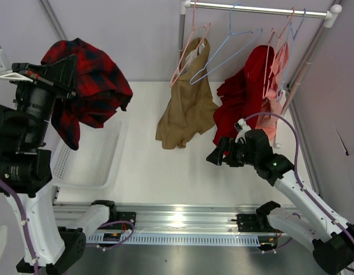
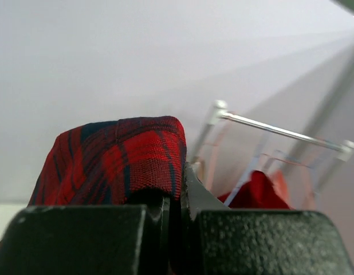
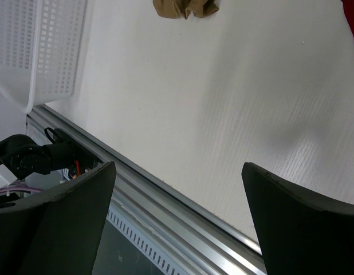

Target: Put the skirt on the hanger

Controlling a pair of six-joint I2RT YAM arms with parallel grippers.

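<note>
The left tool (image 2: 176, 192) is clamped shut on a fold of the skirt (image 2: 117, 163). In the left wrist view the red-and-navy plaid is pinched between the two dark jaws and bulges up over them. From above, the left tool (image 1: 63, 70) holds the skirt (image 1: 95, 86) in the air at the far left, with the cloth draping down over the white basket (image 1: 91, 163).

The right tool (image 3: 177, 215) has its jaws wide apart with nothing between them. In the top view the right tool (image 1: 215, 156) sits low over the table (image 1: 160, 166), in front of the red garment (image 1: 243, 94).

The hanger (image 1: 225, 54) hangs by its hook from the rail (image 1: 257, 8), between the tan garment (image 1: 185, 109) and the red one. It lies well to the right of the skirt and further back, and its bottom wire slants from lower left to upper right. The right tool is clearly the nearer of the two, so the likely plan is that the left arm carries the skirt rightward while the right steadies the hanger.

The left wrist view proves the grip and shows the rail (image 2: 280, 133) ahead, but the blue wire is too faint there to pick out. The right wrist view shows the table (image 3: 234, 91), the basket (image 3: 39, 46) and a scrap of tan cloth, with no hanger in sight
</note>
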